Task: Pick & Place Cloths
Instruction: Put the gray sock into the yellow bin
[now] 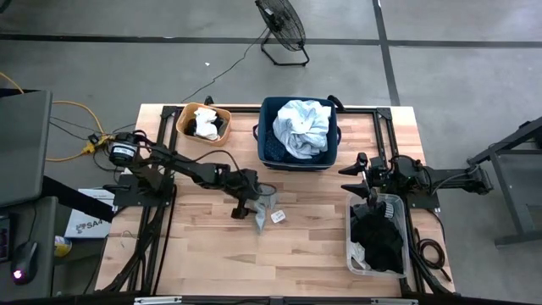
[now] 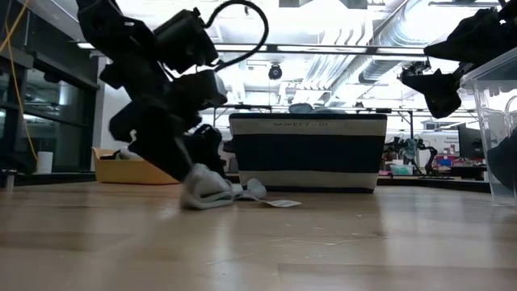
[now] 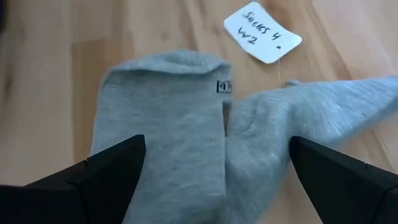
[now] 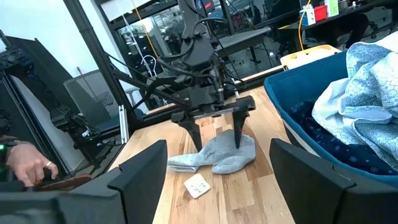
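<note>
A pair of grey socks [image 1: 264, 212] lies flat on the wooden table near its middle, with a white paper tag [image 3: 261, 31] beside it. My left gripper [image 3: 217, 142] slants down over the socks [image 3: 180, 118], open wide, one finger at each side of them. My right gripper [image 1: 366, 175] is open at the table's right side, holding nothing. A pale blue-white shirt [image 1: 303, 127] lies heaped in the navy bin [image 1: 269, 144]. Black cloths [image 1: 378, 237] fill a clear bin at the right. My left gripper comes at the socks slanting down from the table's left. In the right wrist view one fingertip [image 4: 238, 142] stands in front of the socks [image 4: 217, 158]. I cannot tell whether it touches them.
The navy bin stands at the far middle, an orange tub [image 1: 203, 123] with white and black pieces at the far left. The clear bin [image 1: 354, 246] sits at the near right, under my right arm. Bare wood lies near the socks toward the table's near edge.
</note>
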### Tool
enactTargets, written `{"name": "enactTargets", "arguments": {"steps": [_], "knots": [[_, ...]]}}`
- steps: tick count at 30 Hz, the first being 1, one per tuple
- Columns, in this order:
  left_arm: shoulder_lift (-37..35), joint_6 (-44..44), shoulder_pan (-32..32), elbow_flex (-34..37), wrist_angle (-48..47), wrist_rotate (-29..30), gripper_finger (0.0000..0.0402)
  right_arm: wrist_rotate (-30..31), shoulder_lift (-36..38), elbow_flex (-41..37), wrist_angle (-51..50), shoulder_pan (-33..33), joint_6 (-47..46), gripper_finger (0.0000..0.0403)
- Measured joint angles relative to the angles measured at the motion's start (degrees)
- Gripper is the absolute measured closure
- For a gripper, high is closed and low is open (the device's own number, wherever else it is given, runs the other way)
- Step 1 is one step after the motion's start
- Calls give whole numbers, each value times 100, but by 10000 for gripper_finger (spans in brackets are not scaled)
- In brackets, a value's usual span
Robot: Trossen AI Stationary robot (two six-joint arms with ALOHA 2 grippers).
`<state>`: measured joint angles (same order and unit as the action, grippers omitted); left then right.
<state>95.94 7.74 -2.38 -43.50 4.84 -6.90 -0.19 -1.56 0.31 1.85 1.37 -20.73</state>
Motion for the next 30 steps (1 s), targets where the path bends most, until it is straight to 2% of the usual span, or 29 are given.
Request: {"name": "enactTargets", "arguments": {"steps": [8, 12, 16, 20, 27, 30], "knots": [[282, -337, 136, -22, 69, 19, 13, 0, 0, -2, 0, 2, 0, 127], [321, -347, 129, -18, 200, 24, 44, -2, 0, -1, -13, 1, -1, 127], [321, -354, 130, -10, 251, 19, 108, -3, 0, -1, -15, 1, -1, 127], [321, -365, 130, -9, 242, -3, 192, -2, 0, -2, -17, 2, -2, 127], [54, -416, 125, 9, -14, -42, 375, -4, 0, -2, -23, 2, -1, 127], [-148, -564, 125, 9, -328, 71, 383, -4, 0, -2, -24, 0, 0, 127]]}}
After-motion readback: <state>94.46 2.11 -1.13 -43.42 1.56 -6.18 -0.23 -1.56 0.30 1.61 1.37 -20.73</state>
